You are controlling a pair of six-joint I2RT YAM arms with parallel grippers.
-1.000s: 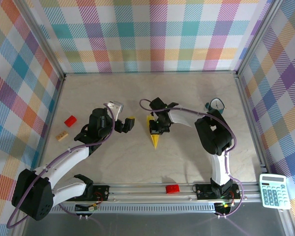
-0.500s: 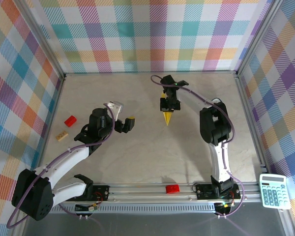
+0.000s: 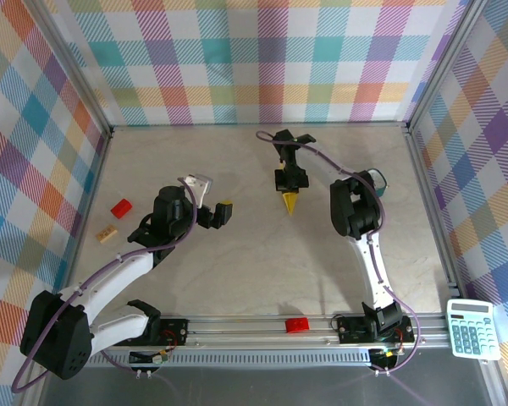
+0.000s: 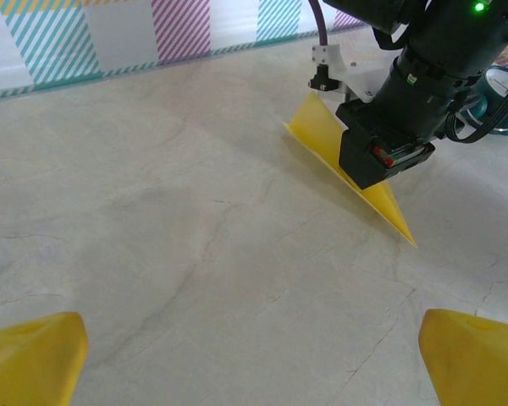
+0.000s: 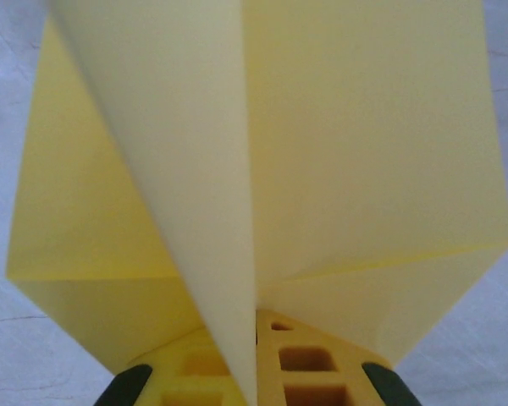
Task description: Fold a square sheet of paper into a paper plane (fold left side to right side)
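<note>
The paper plane (image 3: 289,201) is a narrow yellow dart, far of centre on the table, nose pointing toward the near edge. My right gripper (image 3: 289,179) is shut on its middle. In the right wrist view the centre fold of the paper plane (image 5: 322,169) is pinched between the yellow fingers (image 5: 313,372), with both wings spread above. From the left wrist, the paper plane (image 4: 322,135) slopes down under the right gripper (image 4: 381,156), its nose at the table surface. My left gripper (image 3: 212,194) hangs open left of centre, its fingertips (image 4: 34,355) wide apart over bare table.
A red brick (image 3: 121,207) and a small tan block (image 3: 107,233) lie at the left side. Another red brick (image 3: 297,325) sits on the front rail. A calculator (image 3: 472,328) rests at the near right corner. Plaid walls enclose three sides.
My right gripper has carried the paper plane from the table's middle toward the far wall, then settled there. The left arm has not moved.
</note>
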